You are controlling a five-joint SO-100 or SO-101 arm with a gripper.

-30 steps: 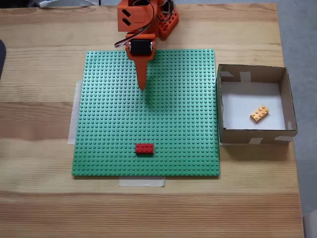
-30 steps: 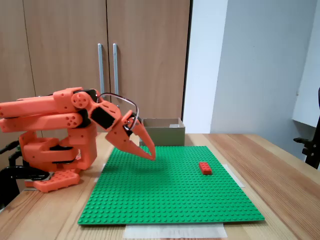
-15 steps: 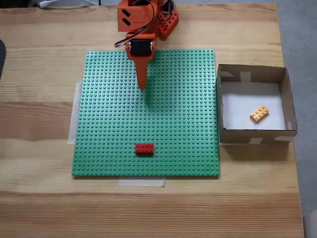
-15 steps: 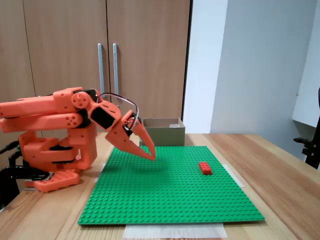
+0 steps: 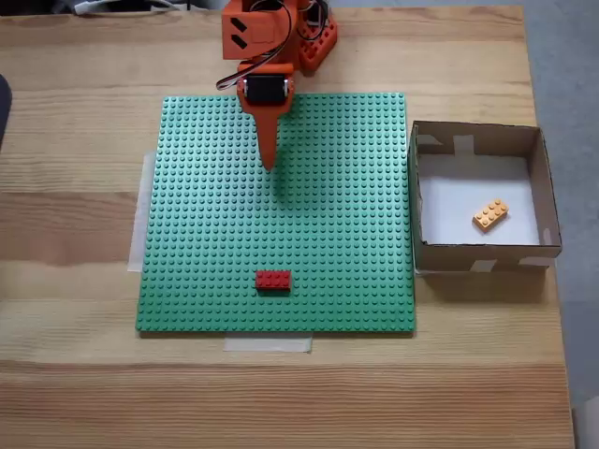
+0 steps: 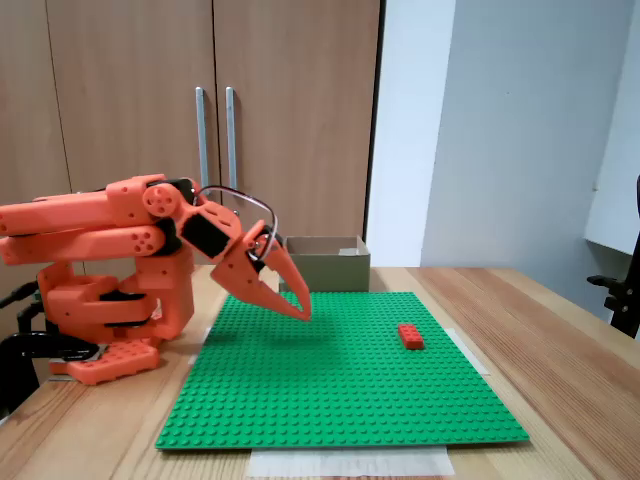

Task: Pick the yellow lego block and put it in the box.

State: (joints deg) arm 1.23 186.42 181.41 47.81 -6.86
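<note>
Yellow lego block (image 5: pixel 490 214): on white floor of box (image 5: pixel 479 253), task apparently complete.
Hand (image 5: pixel 270 165): empty, tips pressed together, low over green baseplate (image 5: pixel 206 234).
Red brick (image 5: pixel 273 279): on baseplate, well apart from hand.
Risk: further motion snags baseplate studs, or mistaken grab of red brick.

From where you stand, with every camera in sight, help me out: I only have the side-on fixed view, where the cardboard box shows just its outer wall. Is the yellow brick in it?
Observer: Yes. In a fixed view from above, the yellow lego block lies on the white floor of the box, toward its right side.
Operator: Is the gripper carrying anything?
Observer: No. From above, the gripper is a closed point over the green baseplate, with nothing between its fingers.
Operator: And the red brick?
Observer: The red brick sits on the baseplate near its front edge, well apart from the box.
</note>
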